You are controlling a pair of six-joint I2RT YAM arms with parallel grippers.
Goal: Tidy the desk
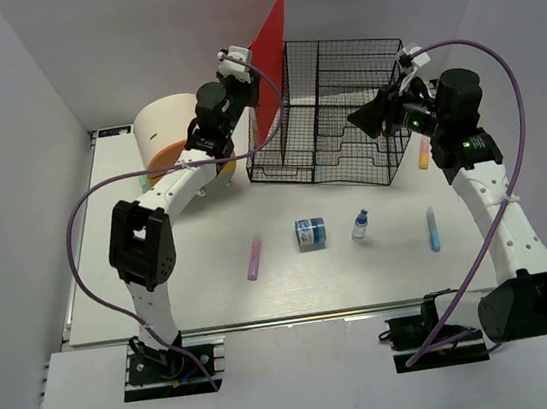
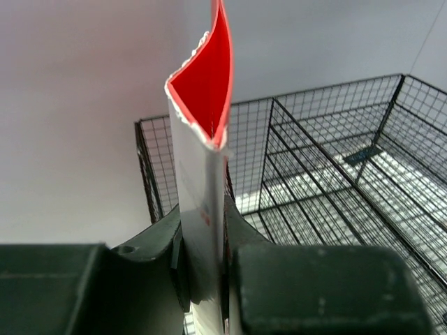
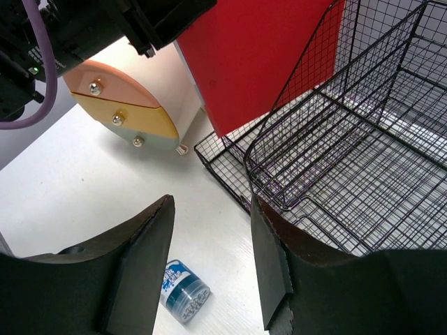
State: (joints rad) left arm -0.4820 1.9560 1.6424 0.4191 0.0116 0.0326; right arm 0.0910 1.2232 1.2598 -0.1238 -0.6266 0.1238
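At the left wall of the black wire basket [image 1: 335,171], my left claw [image 2: 202,272] pinches a thin red plastic folder [image 2: 206,91] upright. My right claw [image 3: 209,209] hangs half open and empty over the basket's right part. The flat white worktop [image 1: 205,294] spreads beneath both arms.

It looked like a robotics lab booth: a white desk [image 1: 195,295] was boxed in by plain white walls [image 1: 14,148], with two robot arms [image 1: 141,244] bolted at its near edge.
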